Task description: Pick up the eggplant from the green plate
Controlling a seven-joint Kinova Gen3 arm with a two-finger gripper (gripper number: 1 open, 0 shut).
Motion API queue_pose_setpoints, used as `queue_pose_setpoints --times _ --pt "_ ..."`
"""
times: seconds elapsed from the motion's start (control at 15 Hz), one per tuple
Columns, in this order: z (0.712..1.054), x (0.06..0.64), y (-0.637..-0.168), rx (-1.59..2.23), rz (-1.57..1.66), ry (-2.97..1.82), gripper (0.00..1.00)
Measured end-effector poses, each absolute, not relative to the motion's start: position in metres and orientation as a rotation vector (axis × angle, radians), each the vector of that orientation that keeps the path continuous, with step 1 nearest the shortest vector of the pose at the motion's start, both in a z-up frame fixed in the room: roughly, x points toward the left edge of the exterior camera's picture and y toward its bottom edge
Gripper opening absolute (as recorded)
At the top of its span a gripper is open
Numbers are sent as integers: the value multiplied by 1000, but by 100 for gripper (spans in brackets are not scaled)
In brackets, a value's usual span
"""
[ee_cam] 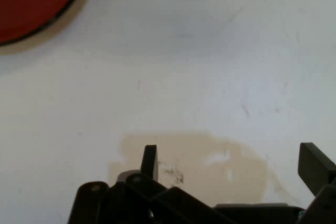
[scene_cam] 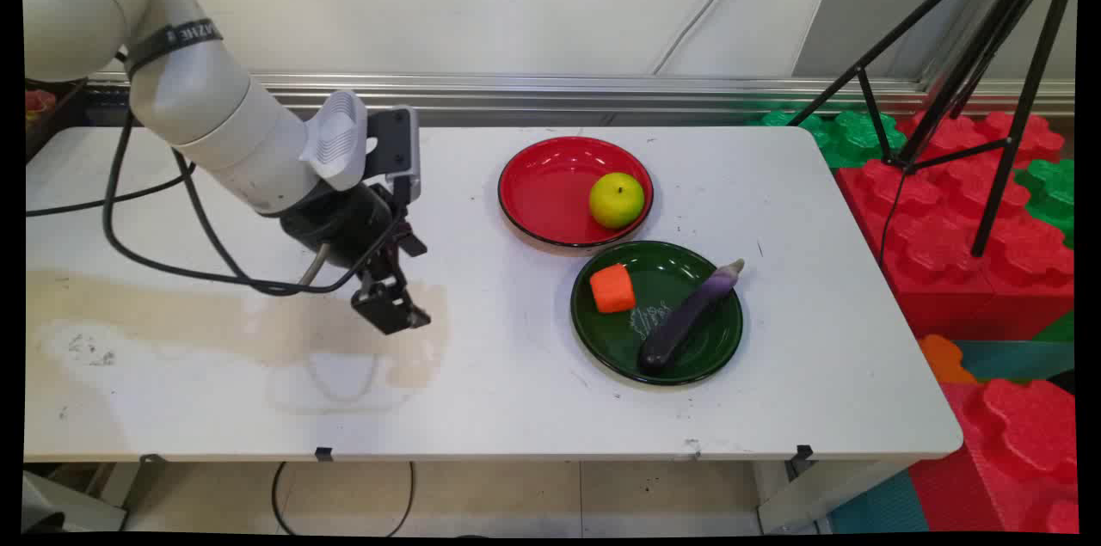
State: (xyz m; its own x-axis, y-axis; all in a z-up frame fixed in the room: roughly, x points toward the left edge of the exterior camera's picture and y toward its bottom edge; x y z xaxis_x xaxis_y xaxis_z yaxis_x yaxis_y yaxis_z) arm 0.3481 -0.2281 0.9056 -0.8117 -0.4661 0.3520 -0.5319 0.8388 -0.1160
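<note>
**End effector over bare surface, plates off to its right in the main view**

We see the end effector high over the surface, above the arm's tan shadow on the left half. In the hand view its two fingers stand wide apart with only shadowed surface between them, so we record it as released and holding nothing.

The nearest things lie to the picture's right of the end effector in the main view. The red plate sits farther back, toward the wall, with a yellow-green apple on its right side. The green plate sits just in front of it, the two rims near or touching; we cannot tell which. On the green plate an orange block rests at the left, and an eggplant lies beside it, apart from it. The eggplant's long axis runs diagonally: dark end toward the near edge of the surface, pale stem end up and right, reaching over the plate's rim. Of these things, the red plate is the closest to the end effector.

Limits of view: the hand view shows only an arc of the red plate at its upper left corner; the green plate and all three items are outside it. The right finger is cut off by that picture's edge. The fingertips do not touch the surface.
</note>
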Motion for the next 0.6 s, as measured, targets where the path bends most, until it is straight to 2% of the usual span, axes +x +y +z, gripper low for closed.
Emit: queue_pose_setpoints --times 0.6 --pt "924 307 -264 692 425 -2619 100"
